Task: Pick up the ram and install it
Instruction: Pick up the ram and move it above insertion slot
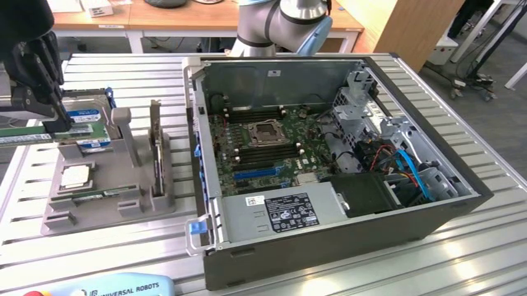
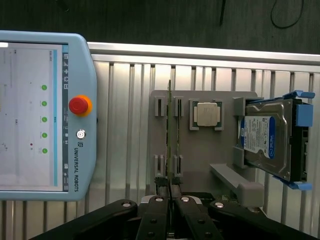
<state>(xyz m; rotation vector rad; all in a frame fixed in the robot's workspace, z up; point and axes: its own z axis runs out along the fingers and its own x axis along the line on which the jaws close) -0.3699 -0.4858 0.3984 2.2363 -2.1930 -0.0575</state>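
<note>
**A:** Out past the exterior view's left of the moulded grey plastic holder tray, the black two-fingered gripper hangs clenched on the long, thin green circuit-board ram stick; the stick lies level in the fingers, raised clear of the tray.

**B:** The wrist view agrees; the gripper has its fingers pinched together with the ram edge-on between them, lined up over the tray's narrow slots.

**A:** Moving right; the silver hard drive with the blue-white label rests in the cradle at the tray's far end, just behind the held stick; the small square silver CPU chip sits flat in its pocket on the tray.

**B:** Off the tray's near side, the pale blue teach pendant with the red stop button lies on the slatted aluminium table.

**A:** Right of the tray, just beside it, the open dark grey computer case lies on its side; its green motherboard is exposed.
</note>
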